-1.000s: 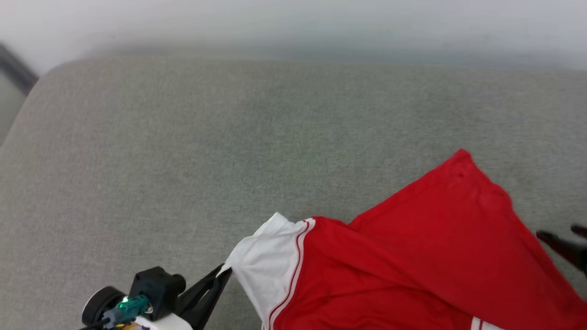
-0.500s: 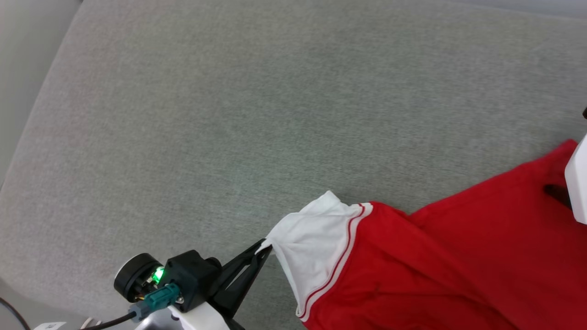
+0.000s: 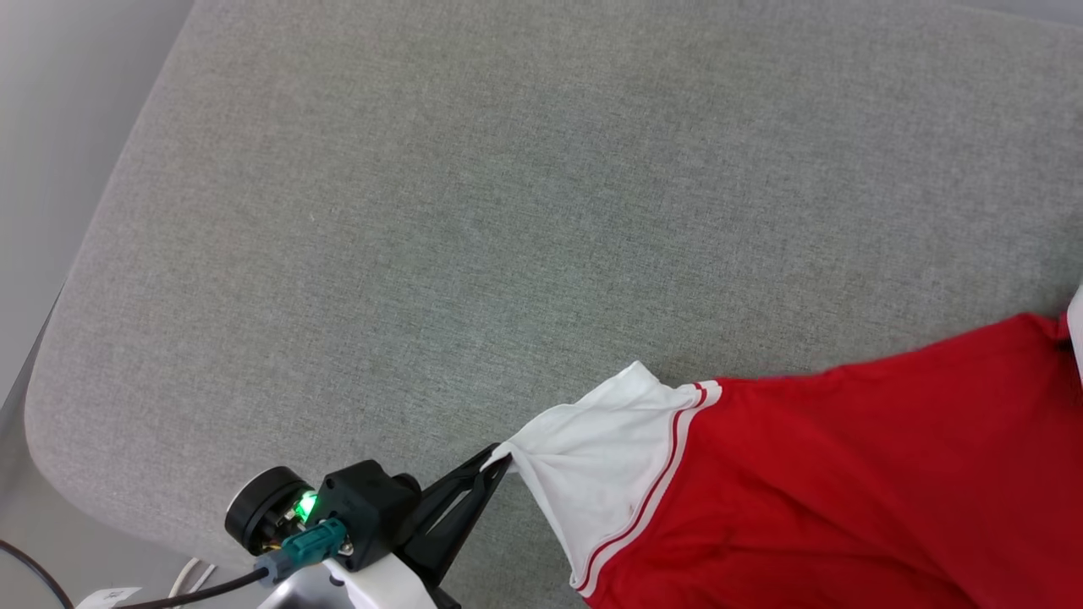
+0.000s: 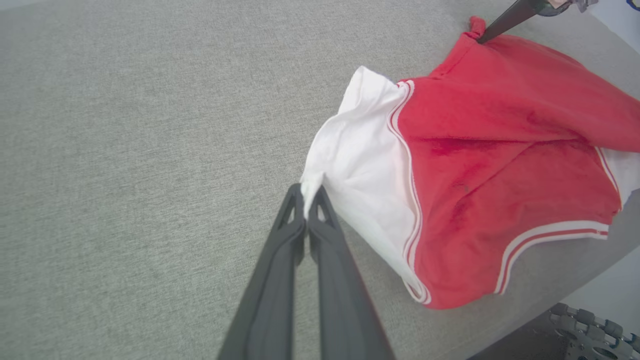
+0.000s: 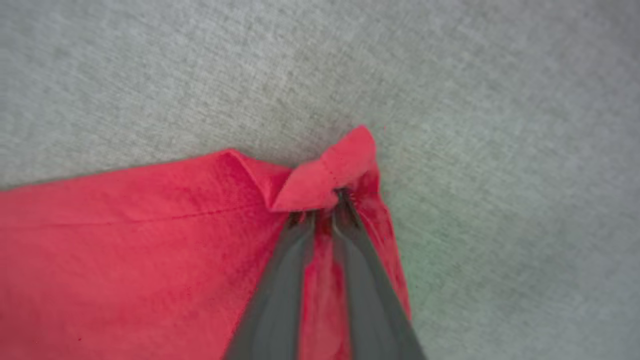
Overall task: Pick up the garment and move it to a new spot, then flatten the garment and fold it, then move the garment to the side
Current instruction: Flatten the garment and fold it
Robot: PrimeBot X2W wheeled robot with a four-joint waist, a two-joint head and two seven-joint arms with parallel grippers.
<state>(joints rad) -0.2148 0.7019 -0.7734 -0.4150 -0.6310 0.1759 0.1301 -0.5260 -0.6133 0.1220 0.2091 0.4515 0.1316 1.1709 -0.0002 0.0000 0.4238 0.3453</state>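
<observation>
The garment (image 3: 846, 474), a red jersey with a white sleeve and striped trim, lies on the grey cushion (image 3: 423, 211) at the lower right of the head view. My left gripper (image 3: 495, 461) is shut on the tip of the white sleeve (image 4: 350, 165), as its own wrist view shows at the left gripper (image 4: 311, 192). At the garment's far red corner (image 5: 345, 155), the fingers of my right gripper (image 5: 322, 205) pinch the folded cloth. The right gripper (image 4: 482, 37) also reaches that corner in the left wrist view. The jersey's front lettering is hidden.
The cushion's rounded left edge (image 3: 51, 372) drops to a pale floor, where a dark cable (image 3: 25, 575) lies. A wheeled part of my base (image 4: 585, 325) sits beyond the cushion's near edge. Bare grey fabric stretches behind and left of the garment.
The head camera has swung, shifting the whole picture. My right gripper went from open beside the red cloth to closed on its corner. The red edge now runs straighter between both grippers.
</observation>
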